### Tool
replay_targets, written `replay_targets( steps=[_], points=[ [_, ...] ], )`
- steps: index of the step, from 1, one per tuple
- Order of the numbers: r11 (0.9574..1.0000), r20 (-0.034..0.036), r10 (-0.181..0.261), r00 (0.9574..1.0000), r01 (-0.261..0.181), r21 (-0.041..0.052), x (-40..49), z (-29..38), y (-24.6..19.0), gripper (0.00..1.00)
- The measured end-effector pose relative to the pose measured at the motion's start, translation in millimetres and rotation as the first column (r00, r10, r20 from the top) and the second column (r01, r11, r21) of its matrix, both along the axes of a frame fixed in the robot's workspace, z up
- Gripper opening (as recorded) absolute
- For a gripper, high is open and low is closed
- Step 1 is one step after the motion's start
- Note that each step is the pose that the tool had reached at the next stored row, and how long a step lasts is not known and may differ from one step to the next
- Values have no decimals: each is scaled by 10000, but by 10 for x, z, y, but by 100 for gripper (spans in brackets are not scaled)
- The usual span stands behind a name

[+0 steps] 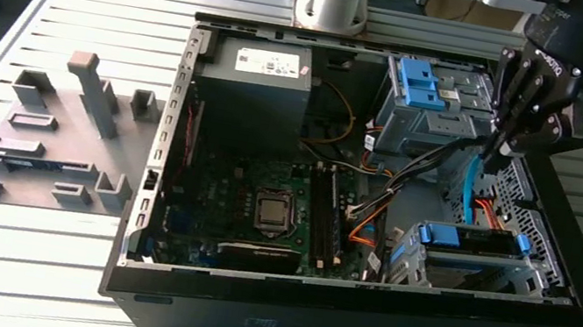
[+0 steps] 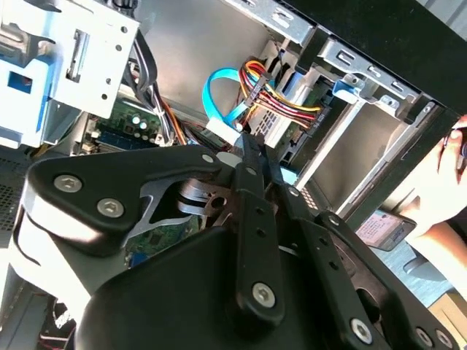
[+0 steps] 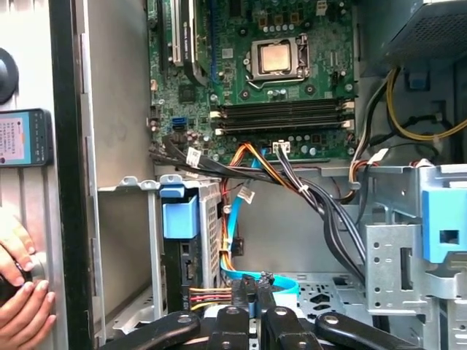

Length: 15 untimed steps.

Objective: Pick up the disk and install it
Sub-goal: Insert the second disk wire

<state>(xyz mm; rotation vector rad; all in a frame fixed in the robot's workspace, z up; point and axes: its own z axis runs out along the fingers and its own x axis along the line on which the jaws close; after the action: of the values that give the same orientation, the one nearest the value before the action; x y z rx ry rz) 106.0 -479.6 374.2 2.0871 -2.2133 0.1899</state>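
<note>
My gripper (image 1: 494, 153) hangs inside the open computer case (image 1: 148, 193), at the exterior view's right, between the two metal drive cages. Its fingers (image 3: 241, 286) stand together with nothing between them, just above a light blue flat cable (image 3: 281, 281). The disk (image 3: 25, 137), flat with a pale label, lies on the table outside the case wall; in the second wrist view the disk (image 2: 385, 229) rests beside a person's hand (image 2: 445, 186). It is well away from my gripper (image 2: 252, 149).
The near drive cage (image 1: 464, 268) holds a blue carrier (image 1: 473, 240); the far cage (image 1: 441, 117) holds a blue bracket (image 1: 415, 83). Cable bundles (image 3: 292, 179) cross between them. A dark grey power supply (image 1: 254, 86) and the motherboard (image 1: 260, 207) lie farther left. Grey fixtures (image 1: 59, 134) stand outside.
</note>
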Motion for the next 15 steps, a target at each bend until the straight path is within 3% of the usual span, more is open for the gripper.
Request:
replay_targets(
  steps=[4,6,8,12,15],
  points=[
    [10000,34,-33,10000,33,-59,0,-11,-11,16],
    [10000,35,-35,10000,35,-37,0,-15,-46,16],
    [10000,34,-35,10000,34,55,0,-25,-92,16],
    [9994,33,-36,10000,35,353,-1,-49,-186,16],
    [9991,33,-36,10000,34,415,-1,-64,-280,16]
  ],
)
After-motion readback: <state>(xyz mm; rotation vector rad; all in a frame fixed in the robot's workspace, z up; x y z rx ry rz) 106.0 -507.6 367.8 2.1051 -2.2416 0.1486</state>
